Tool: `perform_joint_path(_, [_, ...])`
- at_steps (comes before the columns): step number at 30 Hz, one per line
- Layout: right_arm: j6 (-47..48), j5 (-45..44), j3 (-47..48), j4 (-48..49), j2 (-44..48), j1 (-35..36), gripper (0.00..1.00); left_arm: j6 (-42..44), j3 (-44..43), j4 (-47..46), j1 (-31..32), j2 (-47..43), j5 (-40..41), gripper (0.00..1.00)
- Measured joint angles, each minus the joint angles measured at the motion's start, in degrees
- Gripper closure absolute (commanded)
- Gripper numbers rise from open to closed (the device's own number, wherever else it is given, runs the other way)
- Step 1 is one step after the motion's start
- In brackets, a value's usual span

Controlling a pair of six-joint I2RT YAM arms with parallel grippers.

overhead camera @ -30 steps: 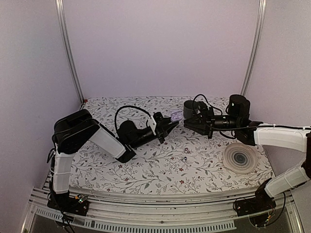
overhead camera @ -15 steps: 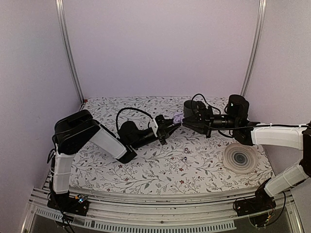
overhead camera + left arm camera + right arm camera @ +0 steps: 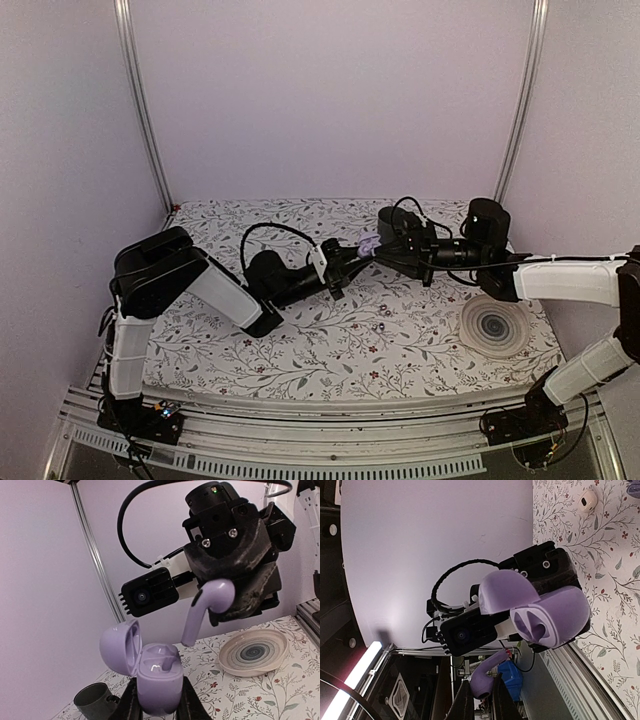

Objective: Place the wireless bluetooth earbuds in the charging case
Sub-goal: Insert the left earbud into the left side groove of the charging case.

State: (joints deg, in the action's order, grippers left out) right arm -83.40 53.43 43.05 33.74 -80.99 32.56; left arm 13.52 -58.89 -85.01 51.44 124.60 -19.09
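My left gripper (image 3: pixel 352 256) is shut on the base of the charging case (image 3: pixel 157 680), a glossy lilac clamshell. It holds the case upright above the table with the lid (image 3: pixel 120 647) swung open to the left. Both sockets look empty. My right gripper (image 3: pixel 385 250) is shut on the head of a lilac earbud (image 3: pixel 210 597). The earbud's stem points down, its tip just above the case's right socket and apart from it. The right wrist view shows the earbud (image 3: pixel 487 677) between my fingers, with the open case (image 3: pixel 540 610) beyond.
A dark mug (image 3: pixel 95 697) stands on the floral table behind the grippers. A round plate with a grey spiral (image 3: pixel 495 325) lies at the right. A small white piece with a dark centre (image 3: pixel 586 500) lies on the cloth.
My right gripper has barely moved with the earbud. The left gripper has moved the case slightly to the right; the earbud now hangs right over it.
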Motion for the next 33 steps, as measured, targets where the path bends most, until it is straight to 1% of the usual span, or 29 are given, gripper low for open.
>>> perform_joint_path(7, [-0.4, -0.5, -1.2, 0.1, 0.3, 0.0, 0.89, 0.2, 2.4, -2.1, 0.0, -0.2, -0.5, 1.0])
perform_joint_path(13, [-0.4, -0.4, -2.5, 0.0, 4.8, 0.0, 0.89, 0.4, 7.9, -2.5, -0.3, -0.4, -6.4, 1.0])
perform_joint_path(17, [-0.1, 0.3, -3.2, -0.7, 6.9, 0.0, 0.89, 0.2, 10.0, -2.5, -0.8, -0.5, -10.3, 1.0])
perform_joint_path(25, [2.7, 2.8, -3.2, -6.8, 8.2, 0.0, 0.88, 0.1, 10.4, -2.6, -2.3, -0.5, -16.5, 1.0])
perform_joint_path(33, [5.3, 4.6, -3.1, -10.6, 8.6, 0.0, 0.87, 0.0, 9.1, -2.6, -3.1, -0.5, -18.6, 1.0])
